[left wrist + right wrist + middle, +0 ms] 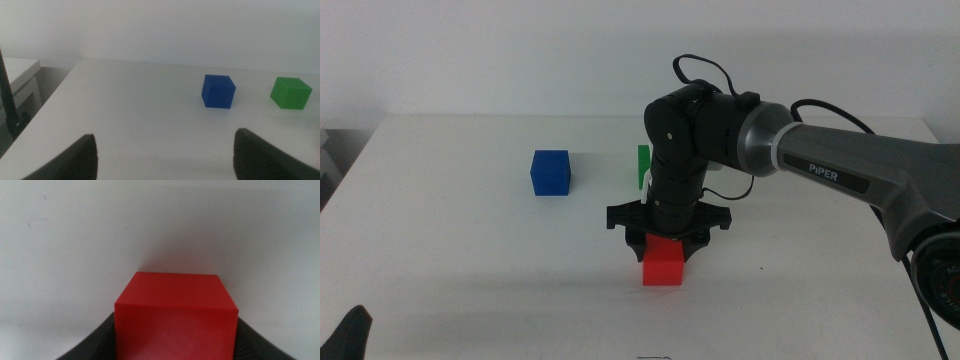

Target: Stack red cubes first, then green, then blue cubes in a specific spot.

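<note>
White tabletop [470, 260], plain and matte, filling most of the middle view beneath a pale wall.

Reaching in from the right side of that view, grey-and-black right arm [840, 170], bent down over the tabletop's centre.

At its tip, right end effector [665, 250], pointing straight down, dark jaws closed against opposite sides of the red cube [663, 262]. Seen again in the right wrist view, right end effector [175, 345] with a jaw pressed to each flank of the red cube [175, 317]. Cube at or just above the tabletop, slightly nearer the camera than centre; contact with the surface hard to judge.

Waiting at the bottom left corner of the middle view, only a dark tip of the left end effector [350, 335]. In the left wrist view, left end effector [165, 155] with jaws spread wide apart, nothing between them.

Resting on the tabletop farther back and to the left of the red cube, blue cube [551, 172], also blue cube [218, 91].

Behind the right arm, mostly hidden in the middle view, green cube [643, 165]; fully visible from the left wrist, green cube [291, 93], apart from the blue one.
</note>
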### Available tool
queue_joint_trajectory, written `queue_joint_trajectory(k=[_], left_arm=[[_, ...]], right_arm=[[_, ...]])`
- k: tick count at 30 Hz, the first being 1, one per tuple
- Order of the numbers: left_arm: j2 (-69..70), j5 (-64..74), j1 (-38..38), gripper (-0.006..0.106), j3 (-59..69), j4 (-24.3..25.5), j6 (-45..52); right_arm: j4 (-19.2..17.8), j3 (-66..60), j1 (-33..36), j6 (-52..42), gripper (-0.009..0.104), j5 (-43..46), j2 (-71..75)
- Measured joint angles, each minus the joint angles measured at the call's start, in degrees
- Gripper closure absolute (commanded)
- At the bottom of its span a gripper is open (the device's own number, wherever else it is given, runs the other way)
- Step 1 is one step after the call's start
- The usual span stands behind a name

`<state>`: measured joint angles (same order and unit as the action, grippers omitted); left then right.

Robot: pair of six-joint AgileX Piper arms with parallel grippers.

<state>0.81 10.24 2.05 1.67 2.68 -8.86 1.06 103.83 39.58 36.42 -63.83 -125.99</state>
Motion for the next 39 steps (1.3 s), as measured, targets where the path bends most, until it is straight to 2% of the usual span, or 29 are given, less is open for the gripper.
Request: queue_joint_trajectory(k=[6, 7, 8, 12, 15, 28, 39], left_arm=[[0.0, 0.0, 0.0, 0.008, 0.0, 0.0, 0.0], [0.0, 0.0, 0.0, 0.008, 0.0, 0.0, 0.0], [0.0, 0.0, 0.0, 0.008, 0.0, 0.0, 0.0], [0.0, 0.0, 0.0, 0.008, 0.0, 0.0, 0.0], [0.0, 0.0, 0.0, 0.008, 0.0, 0.0, 0.0], [0.0, 0.0, 0.0, 0.008, 0.0, 0.0, 0.0], [0.0, 0.0, 0.0, 0.008, 0.0, 0.0, 0.0]], right_arm=[[0.0, 0.4, 0.0, 0.1, 0.093, -0.3, -0.2], [0.0, 0.4, 0.0, 0.1, 0.089, -0.3, -0.2], [0.0, 0.4, 0.0, 0.1, 0.038, -0.3, -0.2], [0.1, 0.4, 0.0, 0.1, 0.012, -0.3, -0.6], [0.2, 0.4, 0.0, 0.1, 0.001, -0.3, -0.6], [-0.3, 2.9, 0.0, 0.2, 0.001, -5.5, -0.6], [-0.7, 8.8, 0.0, 0.0, 0.001, -6.1, -0.6]])
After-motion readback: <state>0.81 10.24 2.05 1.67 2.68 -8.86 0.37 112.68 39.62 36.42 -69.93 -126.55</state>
